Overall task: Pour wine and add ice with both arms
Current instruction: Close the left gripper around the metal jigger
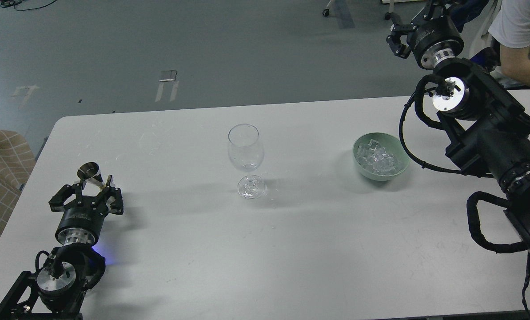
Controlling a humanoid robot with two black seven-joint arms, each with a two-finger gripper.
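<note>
A small metal jigger (89, 172) stands at the table's left. My left gripper (94, 184) is open, its fingers (109, 181) on either side of the jigger's lower half. Wine is not visible; I cannot see into the jigger. A clear stemmed wine glass (245, 149) stands upright mid-table and looks empty. Ice cubes (377, 159) fill a pale green bowl (398, 166) to the right. My right gripper (399, 32) is raised high beyond the table's far right edge, open and empty, well away from the bowl.
The white table (265, 249) holds only the jigger, glass and bowl. A person in a white shirt (520, 31) sits at the far right corner, close behind my right arm. A checked chair (0, 169) stands off the table's left edge.
</note>
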